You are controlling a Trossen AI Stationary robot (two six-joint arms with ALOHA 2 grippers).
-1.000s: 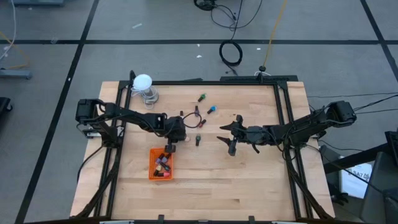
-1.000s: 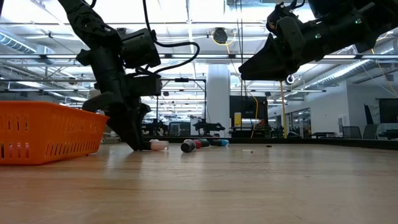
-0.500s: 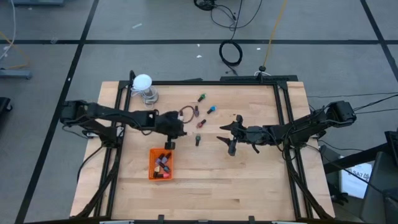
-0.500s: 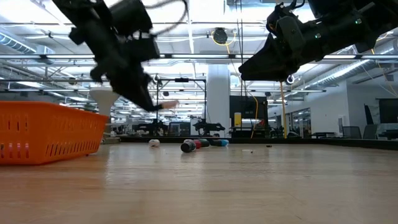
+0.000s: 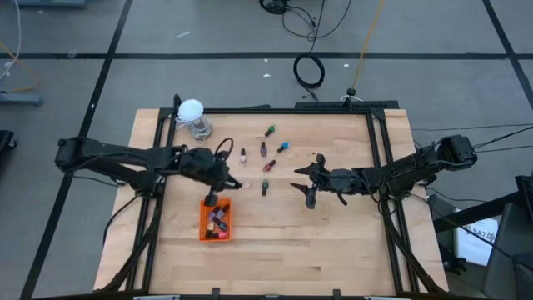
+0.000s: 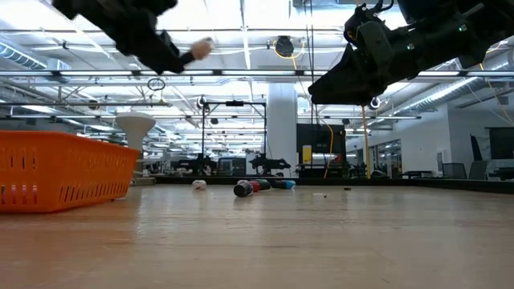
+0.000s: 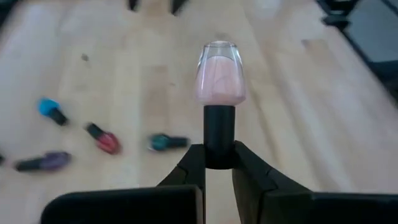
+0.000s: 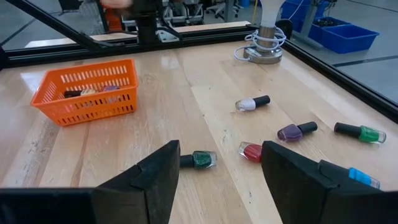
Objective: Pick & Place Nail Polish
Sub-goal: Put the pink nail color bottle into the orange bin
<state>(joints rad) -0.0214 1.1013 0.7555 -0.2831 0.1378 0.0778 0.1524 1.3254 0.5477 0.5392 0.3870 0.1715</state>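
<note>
- Wooden table carries loose nail polish bottles and an orange basket.
- Left end effector, raised near the basket, clamps a pink bottle by its cap.
- Right end effector hovers released.

On the wooden table in front of me an orange basket sits toward my left side. In the low view its mesh wall stands at the edge of the picture. A white cone-shaped lamp rests on a metal base near the far left corner. Beyond the table, a black cable coil lies on the grey floor.
</note>
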